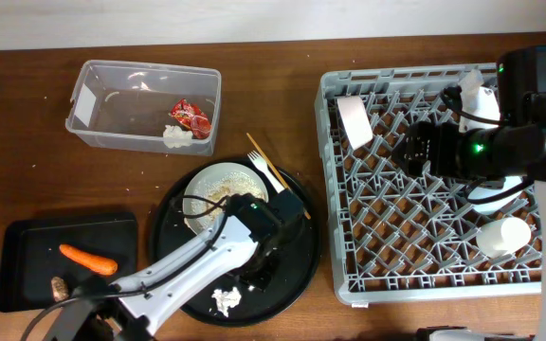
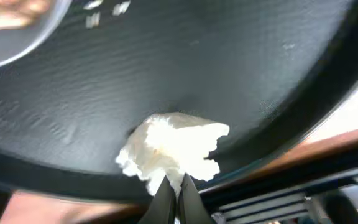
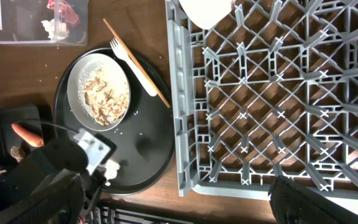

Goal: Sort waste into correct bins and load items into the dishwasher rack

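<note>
My left gripper (image 2: 174, 186) is shut and empty just above a crumpled white tissue (image 2: 173, 149) on the front of the large round black tray (image 1: 297, 260); the tissue also shows in the overhead view (image 1: 226, 300). On that tray lie a pale grey plate (image 1: 224, 189) with beige rice scraps, a white fork (image 1: 271, 178) and wooden chopsticks (image 1: 278, 175). My right gripper (image 3: 173, 205) is wide open and empty above the grey dishwasher rack (image 1: 425, 208). The clear tub (image 1: 140, 104) holds a red wrapper (image 1: 190, 117) and a tissue (image 1: 176, 137).
The shallow black rectangular tray (image 1: 27, 246) at the front left holds a carrot piece (image 1: 88, 260) and a brown lump (image 1: 60, 287). The rack holds a white cup (image 1: 502, 235), another white cup (image 1: 354, 118) and pale dishes partly under my right arm.
</note>
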### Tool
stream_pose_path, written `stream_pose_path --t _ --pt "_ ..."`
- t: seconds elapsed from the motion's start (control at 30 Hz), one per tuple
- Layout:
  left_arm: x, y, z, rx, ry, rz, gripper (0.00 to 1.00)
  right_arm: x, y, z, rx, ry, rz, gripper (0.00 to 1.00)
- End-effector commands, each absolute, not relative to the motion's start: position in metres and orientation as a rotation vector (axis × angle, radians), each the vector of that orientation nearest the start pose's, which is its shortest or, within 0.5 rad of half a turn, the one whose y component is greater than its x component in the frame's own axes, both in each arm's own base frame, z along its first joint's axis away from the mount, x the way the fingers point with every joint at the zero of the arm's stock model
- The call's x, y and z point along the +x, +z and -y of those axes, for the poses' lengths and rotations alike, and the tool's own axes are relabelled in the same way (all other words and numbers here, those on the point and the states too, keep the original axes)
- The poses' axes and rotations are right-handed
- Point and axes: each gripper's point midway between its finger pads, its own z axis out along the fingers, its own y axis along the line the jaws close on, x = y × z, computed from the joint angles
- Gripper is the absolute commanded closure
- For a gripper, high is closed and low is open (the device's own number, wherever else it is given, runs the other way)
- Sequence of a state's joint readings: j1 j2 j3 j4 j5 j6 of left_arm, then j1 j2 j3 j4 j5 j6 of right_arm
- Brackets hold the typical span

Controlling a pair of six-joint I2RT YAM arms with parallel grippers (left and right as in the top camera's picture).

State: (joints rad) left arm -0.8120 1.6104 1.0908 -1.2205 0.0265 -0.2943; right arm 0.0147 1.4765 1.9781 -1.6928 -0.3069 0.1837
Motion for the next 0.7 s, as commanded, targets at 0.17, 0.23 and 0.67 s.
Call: stream_pose_path --t 0.17,0.23,0.67 --pt "0.439 0.164 0.062 0.033 -0.045 -2.427 1.00 0.266 0.328 -0.056 0.139 0.470 -2.751 0.02" --pt "0.490 0.143 0.040 -0.041 -0.077 -2.329 1.00 0.266 0.328 -0.056 0.139 0.470 -2.751 0.02" --pt "0.225 0.161 0.112 0.226 -0.239 -3.081 0.63 0.266 0.328 -0.056 0.139 0.469 -2.751 0.02"
